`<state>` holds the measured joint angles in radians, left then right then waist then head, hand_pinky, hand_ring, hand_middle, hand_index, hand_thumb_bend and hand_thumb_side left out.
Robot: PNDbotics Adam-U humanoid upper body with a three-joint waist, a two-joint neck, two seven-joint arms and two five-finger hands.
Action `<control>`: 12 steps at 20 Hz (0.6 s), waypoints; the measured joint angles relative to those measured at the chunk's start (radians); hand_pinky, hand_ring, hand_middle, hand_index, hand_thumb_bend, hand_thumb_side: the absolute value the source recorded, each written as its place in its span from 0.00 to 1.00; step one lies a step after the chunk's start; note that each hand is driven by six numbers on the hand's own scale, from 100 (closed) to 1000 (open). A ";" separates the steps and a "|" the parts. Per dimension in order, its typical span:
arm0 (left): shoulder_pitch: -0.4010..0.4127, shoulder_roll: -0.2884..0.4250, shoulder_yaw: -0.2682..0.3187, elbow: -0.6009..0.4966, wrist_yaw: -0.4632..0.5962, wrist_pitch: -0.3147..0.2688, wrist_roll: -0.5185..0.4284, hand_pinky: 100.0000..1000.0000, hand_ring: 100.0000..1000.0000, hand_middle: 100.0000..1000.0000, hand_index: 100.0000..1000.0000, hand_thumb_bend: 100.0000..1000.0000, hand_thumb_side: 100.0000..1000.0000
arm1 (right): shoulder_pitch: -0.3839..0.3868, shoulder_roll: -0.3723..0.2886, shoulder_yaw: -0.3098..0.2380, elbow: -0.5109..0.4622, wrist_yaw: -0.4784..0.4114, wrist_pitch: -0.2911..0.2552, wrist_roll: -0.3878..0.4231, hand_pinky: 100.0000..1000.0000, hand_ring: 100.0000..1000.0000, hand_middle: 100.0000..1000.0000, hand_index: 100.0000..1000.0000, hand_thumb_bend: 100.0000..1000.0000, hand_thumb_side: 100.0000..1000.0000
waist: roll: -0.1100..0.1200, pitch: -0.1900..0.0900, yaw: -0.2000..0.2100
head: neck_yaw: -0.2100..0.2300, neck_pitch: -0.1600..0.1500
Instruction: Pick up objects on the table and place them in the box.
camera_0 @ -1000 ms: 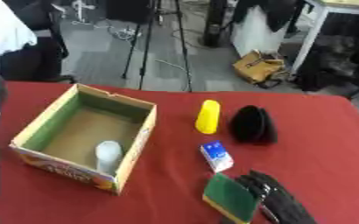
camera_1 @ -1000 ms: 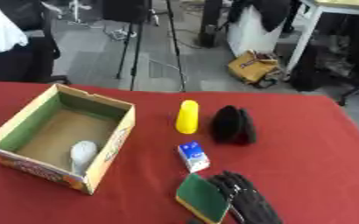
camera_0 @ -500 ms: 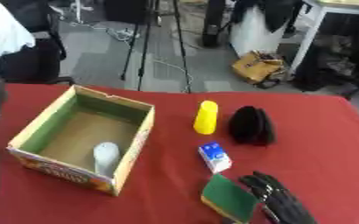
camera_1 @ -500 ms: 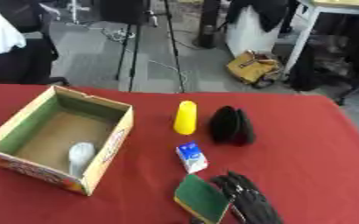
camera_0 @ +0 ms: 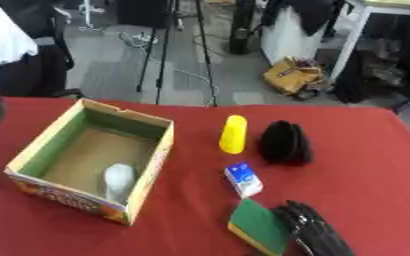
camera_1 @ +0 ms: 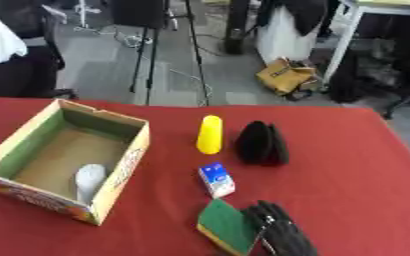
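Left eye view: the right hand (camera_0: 312,231) is seen at the lower edge of the red tabletop (camera_0: 366,165), its fingers laid against the right side of a green sponge (camera_0: 258,232) with a yellow underside; whether the fingers are curled round the sponge or merely beside it cannot be told. The left hand is not identified with certainty. Just beyond the sponge lies a small blue-and-white carton (camera_0: 243,179); farther back, a yellow object (camera_0: 233,134) and a black object (camera_0: 284,142) lie side by side. The cardboard box (camera_0: 152,156) stands open to the left, a pale object (camera_0: 117,180) already inside. The step in hand is judged to be the grasp of the sponge; a secured hold, a lift and a carry leftward over the box wall are then called for.
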<state>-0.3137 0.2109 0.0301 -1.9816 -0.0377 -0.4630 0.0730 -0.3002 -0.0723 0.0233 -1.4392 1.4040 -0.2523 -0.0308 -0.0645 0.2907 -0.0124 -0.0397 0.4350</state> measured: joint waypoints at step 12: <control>0.001 -0.005 0.000 0.000 0.001 0.006 -0.008 0.99 0.93 0.85 0.80 0.00 0.86 | -0.014 0.006 -0.008 0.010 0.008 -0.004 -0.006 0.99 1.00 0.81 0.87 0.59 1.00 | 0.000 0.001 0.003 | -0.002 0.000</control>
<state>-0.3129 0.2058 0.0299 -1.9816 -0.0371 -0.4567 0.0650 -0.3141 -0.0662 0.0151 -1.4288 1.4120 -0.2568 -0.0366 -0.0644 0.2916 -0.0089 -0.0417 0.4347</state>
